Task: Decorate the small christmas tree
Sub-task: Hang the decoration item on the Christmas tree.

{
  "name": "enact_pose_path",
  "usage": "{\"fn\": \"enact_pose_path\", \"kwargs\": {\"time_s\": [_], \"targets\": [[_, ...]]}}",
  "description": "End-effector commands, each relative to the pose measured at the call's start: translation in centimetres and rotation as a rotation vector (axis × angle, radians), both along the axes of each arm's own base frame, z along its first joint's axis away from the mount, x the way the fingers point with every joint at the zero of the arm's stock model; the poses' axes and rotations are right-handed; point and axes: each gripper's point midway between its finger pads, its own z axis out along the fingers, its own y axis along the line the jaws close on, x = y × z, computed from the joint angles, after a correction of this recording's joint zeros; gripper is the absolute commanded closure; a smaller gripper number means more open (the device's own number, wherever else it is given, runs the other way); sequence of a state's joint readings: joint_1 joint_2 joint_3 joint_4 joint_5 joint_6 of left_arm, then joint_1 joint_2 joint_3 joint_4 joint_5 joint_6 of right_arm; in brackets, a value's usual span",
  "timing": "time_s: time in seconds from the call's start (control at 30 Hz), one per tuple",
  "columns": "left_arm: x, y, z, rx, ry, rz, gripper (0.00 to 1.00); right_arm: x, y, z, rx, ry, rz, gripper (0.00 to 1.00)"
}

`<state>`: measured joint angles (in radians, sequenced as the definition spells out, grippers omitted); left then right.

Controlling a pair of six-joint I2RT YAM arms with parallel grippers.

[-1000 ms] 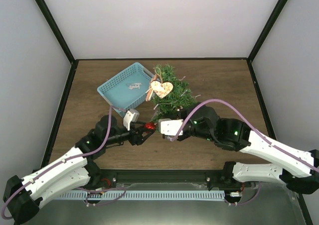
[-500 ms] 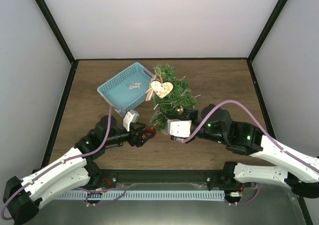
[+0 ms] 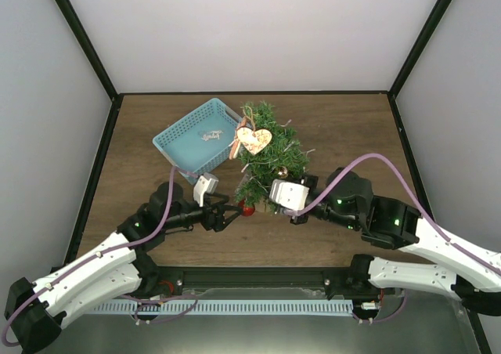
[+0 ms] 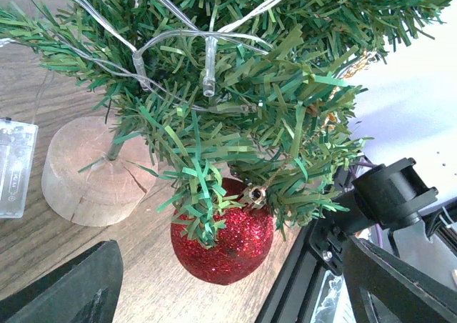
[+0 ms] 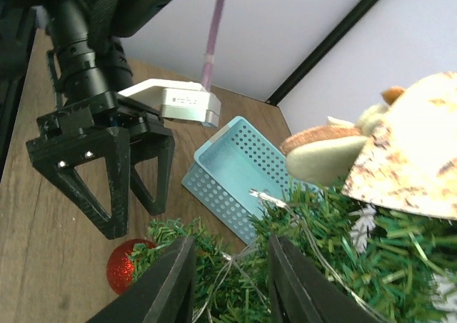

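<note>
The small christmas tree (image 3: pixel 268 144) stands mid-table on a pale wooden base (image 4: pixel 91 170), wound with a clear light wire, and a heart ornament (image 3: pixel 254 140) hangs near its top. A red glitter bauble (image 3: pixel 248 208) hangs from a low front branch (image 4: pixel 223 237). My left gripper (image 3: pixel 225 213) is open just left of the bauble, its fingers wide on either side without touching it (image 4: pixel 228 294). My right gripper (image 3: pixel 272 189) is open at the tree's lower right, with branches and light wire between its fingers (image 5: pixel 232 287). The right wrist view also shows the bauble (image 5: pixel 125 266).
A light-blue basket (image 3: pixel 196 139) sits left of the tree with a small silvery ornament (image 3: pixel 210 135) inside. A clear battery box (image 4: pixel 14 167) lies beside the wooden base. The enclosure's black frame and white walls border the table.
My left gripper opened and let go of the red bauble, which now hangs from the low branch. My right gripper drew back to the right from the bauble and opened wider.
</note>
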<state>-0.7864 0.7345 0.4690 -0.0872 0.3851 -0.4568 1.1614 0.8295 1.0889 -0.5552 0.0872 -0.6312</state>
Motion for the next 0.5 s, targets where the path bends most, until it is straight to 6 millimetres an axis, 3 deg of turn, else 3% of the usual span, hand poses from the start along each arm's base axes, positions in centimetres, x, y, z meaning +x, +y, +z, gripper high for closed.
{"fn": "enact_pose_path", "kwargs": {"time_s": [0.0, 0.27, 0.33, 0.47], "targets": [[0.3, -0.2, 1.3, -0.032, -0.02, 0.014, 0.14, 0.9, -1.6, 3.1, 0.248, 0.151, -0.14, 0.69], [1.4, 0.5, 4.3, -0.037, -0.089, 0.082, 0.13, 1.6, -4.9, 3.0, 0.448, 0.418, -0.332, 0.68], [1.9, 1.0, 5.1, -0.03, -0.114, 0.116, 0.0, 1.9, -5.9, 2.5, 0.469, 0.468, -0.395, 0.68], [2.7, 2.0, 6.5, -0.018, -0.166, 0.186, 0.0, 2.4, -7.4, 1.2, 0.484, 0.514, -0.484, 0.68]]}}
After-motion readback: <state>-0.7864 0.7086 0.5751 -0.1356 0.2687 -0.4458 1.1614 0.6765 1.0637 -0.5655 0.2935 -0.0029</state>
